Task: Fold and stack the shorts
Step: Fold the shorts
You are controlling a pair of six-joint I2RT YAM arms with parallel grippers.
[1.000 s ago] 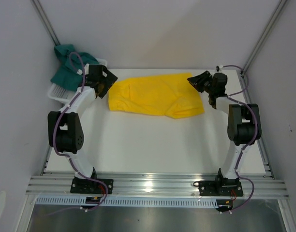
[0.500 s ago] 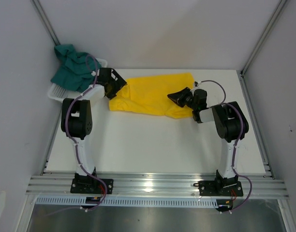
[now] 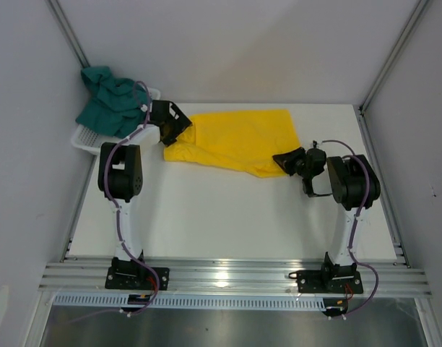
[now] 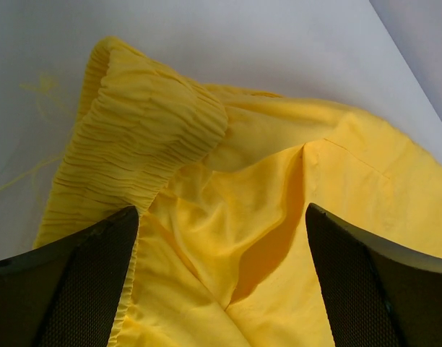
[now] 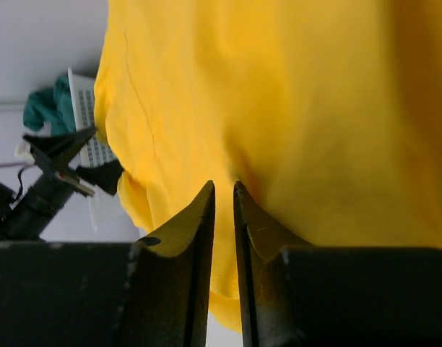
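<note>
Lab enclosure: white panel walls (image 3: 228, 50), aluminium mounting rail (image 3: 235, 275), white table (image 3: 228, 217)

The left white-and-black jointed arm (image 3: 120, 181) rises from its base at the near left and reaches far, with its dark elbow housing bent at mid-height and a purple cable along it. Its black two-finger end effector (image 3: 179, 124) points right and slightly down over the surface, jaws spread as wide as they go; the left wrist view shows both mesh-textured fingers (image 4: 76, 282) at the frame edges. The right white-and-black arm (image 3: 354, 184) folds back on itself, its end effector (image 3: 284, 160) aimed left and held low. Its black fingers (image 5: 185, 246) are nearly together, with only a thin slit between them.
</note>
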